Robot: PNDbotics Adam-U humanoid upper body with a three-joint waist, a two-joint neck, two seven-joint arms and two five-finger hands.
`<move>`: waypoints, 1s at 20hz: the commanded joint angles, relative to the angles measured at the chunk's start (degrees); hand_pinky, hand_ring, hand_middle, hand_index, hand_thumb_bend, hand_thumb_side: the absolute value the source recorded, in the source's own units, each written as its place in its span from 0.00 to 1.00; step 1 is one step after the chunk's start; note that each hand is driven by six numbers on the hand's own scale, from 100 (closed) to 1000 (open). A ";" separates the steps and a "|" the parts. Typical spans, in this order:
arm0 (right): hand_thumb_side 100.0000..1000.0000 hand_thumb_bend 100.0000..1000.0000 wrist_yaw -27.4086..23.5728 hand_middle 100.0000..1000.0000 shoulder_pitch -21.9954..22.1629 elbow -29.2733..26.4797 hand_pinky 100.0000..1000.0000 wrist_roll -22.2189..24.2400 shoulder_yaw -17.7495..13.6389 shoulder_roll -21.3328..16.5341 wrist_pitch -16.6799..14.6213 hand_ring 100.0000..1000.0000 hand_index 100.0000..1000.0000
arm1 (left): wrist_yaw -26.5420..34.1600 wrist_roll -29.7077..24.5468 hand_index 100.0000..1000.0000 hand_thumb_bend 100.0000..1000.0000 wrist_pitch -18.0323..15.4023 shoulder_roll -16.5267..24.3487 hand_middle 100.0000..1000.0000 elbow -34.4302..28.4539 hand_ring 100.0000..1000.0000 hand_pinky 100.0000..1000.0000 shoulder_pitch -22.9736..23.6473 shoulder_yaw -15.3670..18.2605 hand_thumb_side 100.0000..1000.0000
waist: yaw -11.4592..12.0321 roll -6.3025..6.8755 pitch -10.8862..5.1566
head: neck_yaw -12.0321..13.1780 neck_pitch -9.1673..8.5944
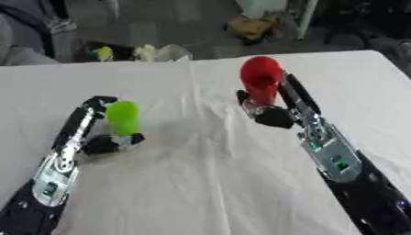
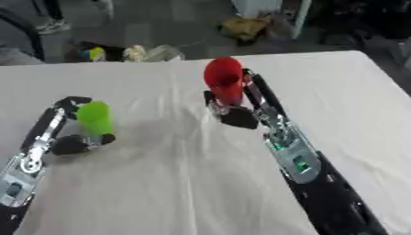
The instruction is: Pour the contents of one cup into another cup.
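A green cup [image 1: 123, 117] stands on the white tablecloth [image 1: 201, 174] at the left. My left hand [image 1: 95, 133] is curled round it, fingers behind and thumb in front at its base. A red cup [image 1: 260, 82] is up off the table at the right of centre, its mouth tipped a little toward the camera. My right hand [image 1: 281, 108] holds it, with long fingers up its right side and the thumb across its lower front. I cannot see what is inside the green cup.
The table's far edge [image 1: 201, 59] runs just behind the cups. Beyond it, on the floor, lie a yellow-brown bundle [image 1: 253, 26] and some bags [image 1: 132, 53]. The cloth is wrinkled between the two cups.
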 commanded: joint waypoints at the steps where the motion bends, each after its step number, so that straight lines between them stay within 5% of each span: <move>1: 0.23 0.00 -0.60 0.39 -1.19 -1.55 0.98 0.07 -0.22 -0.67 -0.14 0.85 0.59 | 0.15 0.01 0.83 0.87 -0.67 0.42 0.76 -0.11 0.70 0.70 -1.68 0.27 0.45 | -0.24 0.01 -0.83 | 0.08 -0.34; 13: 0.22 0.00 -0.71 0.39 -1.39 -1.57 0.98 0.04 -0.14 -0.30 -0.29 0.85 0.59 | -0.57 0.84 0.78 0.84 -1.18 -0.34 0.61 2.69 0.63 0.67 -3.04 0.47 0.40 | -0.97 -0.23 -0.32 | 0.03 -0.38; 20: 0.23 0.00 -0.77 0.39 -1.37 -1.66 0.97 -0.08 -0.09 -0.17 -0.27 0.84 0.59 | 1.26 2.16 0.71 0.78 -1.60 -1.39 0.45 4.06 0.54 0.64 -3.70 0.62 0.38 | -1.36 -0.43 -0.08 | 0.11 -0.46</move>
